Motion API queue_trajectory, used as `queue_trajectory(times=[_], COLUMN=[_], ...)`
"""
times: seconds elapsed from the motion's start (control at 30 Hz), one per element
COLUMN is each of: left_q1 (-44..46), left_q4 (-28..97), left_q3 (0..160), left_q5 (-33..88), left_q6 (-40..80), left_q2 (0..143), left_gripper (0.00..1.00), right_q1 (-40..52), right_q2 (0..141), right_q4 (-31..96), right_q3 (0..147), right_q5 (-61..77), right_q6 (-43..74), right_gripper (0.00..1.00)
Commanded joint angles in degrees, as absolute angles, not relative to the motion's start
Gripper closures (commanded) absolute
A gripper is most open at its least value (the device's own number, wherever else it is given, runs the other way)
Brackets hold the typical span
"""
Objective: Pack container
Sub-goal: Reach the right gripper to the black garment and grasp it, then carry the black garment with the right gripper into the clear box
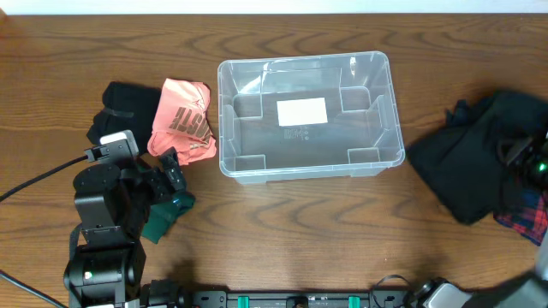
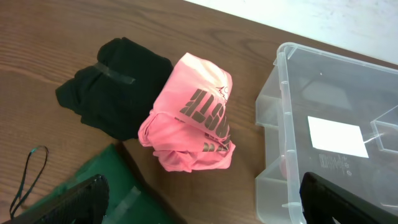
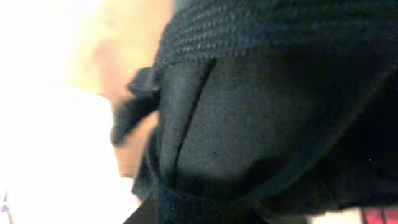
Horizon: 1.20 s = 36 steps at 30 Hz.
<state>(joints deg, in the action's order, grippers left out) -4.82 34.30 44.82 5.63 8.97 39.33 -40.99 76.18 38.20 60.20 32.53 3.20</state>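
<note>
The clear plastic container (image 1: 226, 128) stands at the table's middle, empty, with a white label on its base; it also shows in the left wrist view (image 2: 283, 93). A folded pink shirt (image 1: 181, 120) lies just left of it. My left gripper (image 1: 171, 175) is open and empty, hovering near the pink shirt (image 2: 193, 112), over the edge of a green garment (image 2: 93, 190). My right gripper (image 1: 529, 161) is holding up a black garment (image 1: 475, 167) at the far right. Black cloth (image 3: 261, 112) fills the right wrist view and hides the jaws.
A black folded garment (image 1: 120, 109) lies left of the pink shirt and also shows in the left wrist view (image 2: 112, 87). The green garment (image 1: 167, 218) lies under the left arm. A red plaid cloth (image 1: 524, 218) sits under the black garment at the right edge.
</note>
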Motion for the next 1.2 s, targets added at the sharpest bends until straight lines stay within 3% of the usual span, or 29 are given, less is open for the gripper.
queue_trajectory(times=[0.0, 0.33, 0.6, 1.17], left_q1=[-4.73, -4.73, -4.73, -4.75], left_q4=[34.26, 34.72, 36.12, 36.56], left_q3=[46.04, 46.04, 46.04, 46.04], left_q5=[5.93, 5.96, 5.96, 5.91], left_q6=[8.60, 8.62, 8.62, 8.60], left_q2=[39.22, 39.22, 39.22, 39.24], left_gripper=[0.02, 0.02, 0.02, 0.02], right_q1=[-35.42, -7.73, 13.39, 16.43], right_q2=[68.71, 65.73, 78.98, 98.76], right_q4=[38.35, 30.48, 25.47, 37.78], right_q3=[67.16, 73.41, 73.38, 73.36], right_q5=[36.80, 30.87, 18.26, 11.49], right_q6=[4.78, 6.87, 6.85, 4.84], right_gripper=[0.99, 0.99, 0.99, 0.99])
